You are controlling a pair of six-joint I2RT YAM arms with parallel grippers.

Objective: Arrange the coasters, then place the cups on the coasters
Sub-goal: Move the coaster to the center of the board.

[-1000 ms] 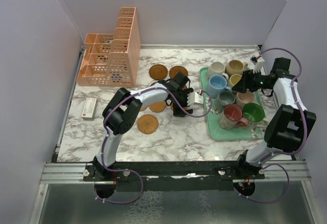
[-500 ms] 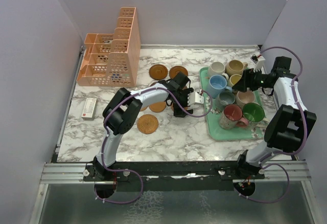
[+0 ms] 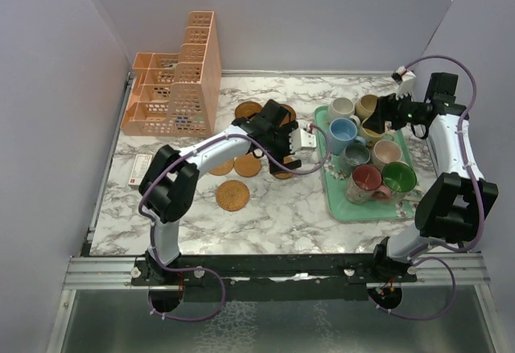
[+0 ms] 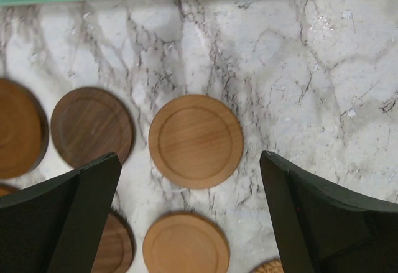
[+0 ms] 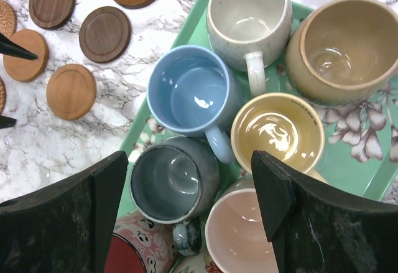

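The left gripper (image 4: 189, 157) and the right gripper (image 5: 188, 155) are both released and empty. A light coaster (image 4: 196, 141) lies centred under the left one. It is better to descend straight and pinch its thin rim low.

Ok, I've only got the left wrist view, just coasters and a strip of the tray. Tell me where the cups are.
Observer: The cups are all on the mint tray, bunched together.
Operator: Give me the right pincer.
Observer: The right pincer hangs open over the tray's far half, above the yellow cup and grey cup, gripping nothing.
Operator: Now name what's at the tray's near end.
Observer: The red cup and green cup, side by side.
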